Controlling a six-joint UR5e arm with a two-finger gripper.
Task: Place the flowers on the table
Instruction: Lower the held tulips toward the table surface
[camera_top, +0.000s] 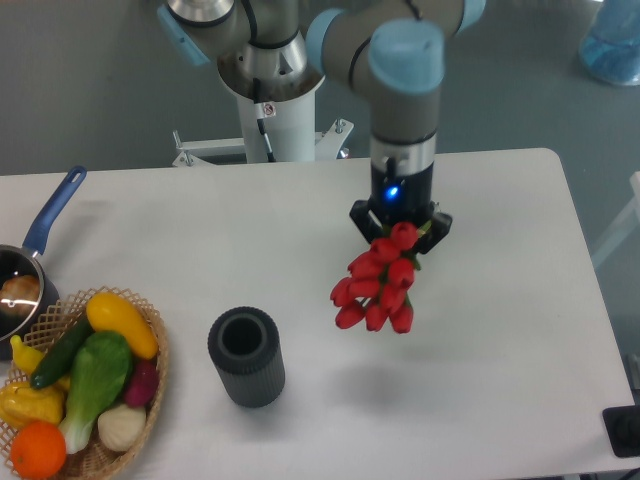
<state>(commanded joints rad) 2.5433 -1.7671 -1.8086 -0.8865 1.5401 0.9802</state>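
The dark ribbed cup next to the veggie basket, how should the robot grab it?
Probably from straight above, fingers pinching across the ribbed wall near the rim of the dark ribbed cup. It stands upright with its mouth open, and the wicker basket sits close on one side.

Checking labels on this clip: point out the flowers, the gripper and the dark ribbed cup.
flowers (378, 290): fixed camera, on the red tulip heads at the bunch's middle.
gripper (401, 236): fixed camera, midway between its fingertips, above the bunch.
dark ribbed cup (247, 370): fixed camera, on its ribbed side wall.
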